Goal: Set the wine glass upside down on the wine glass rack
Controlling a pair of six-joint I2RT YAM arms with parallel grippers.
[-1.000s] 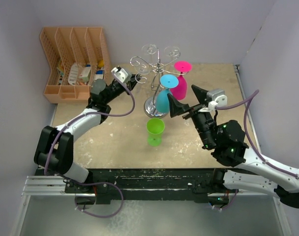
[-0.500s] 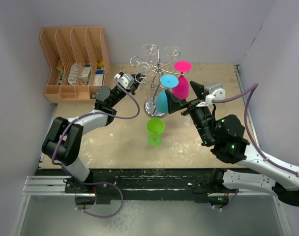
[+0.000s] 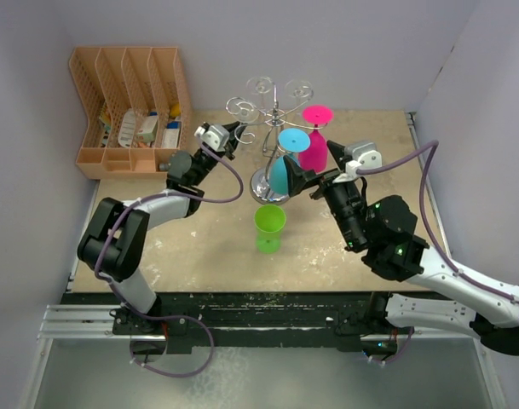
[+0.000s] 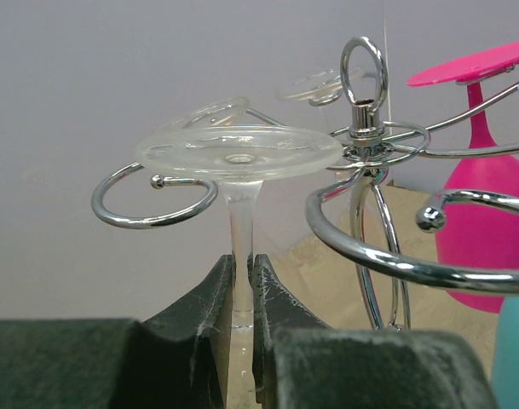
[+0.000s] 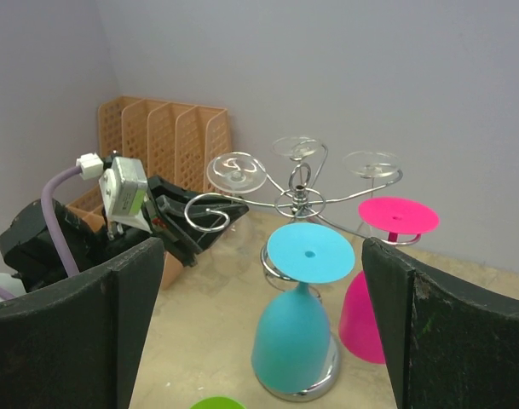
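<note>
The left gripper (image 4: pixel 242 277) is pinched narrow on the stem of the clear wine glass (image 4: pixel 239 153), which is held upside down, foot uppermost, at the centre of the left wrist view. The stem is just beside a curled arm of the wine glass rack (image 4: pixel 361 128). Seen from above, this is left of the rack's post. The right gripper (image 3: pixel 317 166) gapes wide and holds nothing, right of the rack. A turquoise glass (image 3: pixel 281 170) and a pink glass (image 3: pixel 312 149) hang inverted there, with a green cup (image 3: pixel 269 226) below them in the frame.
</note>
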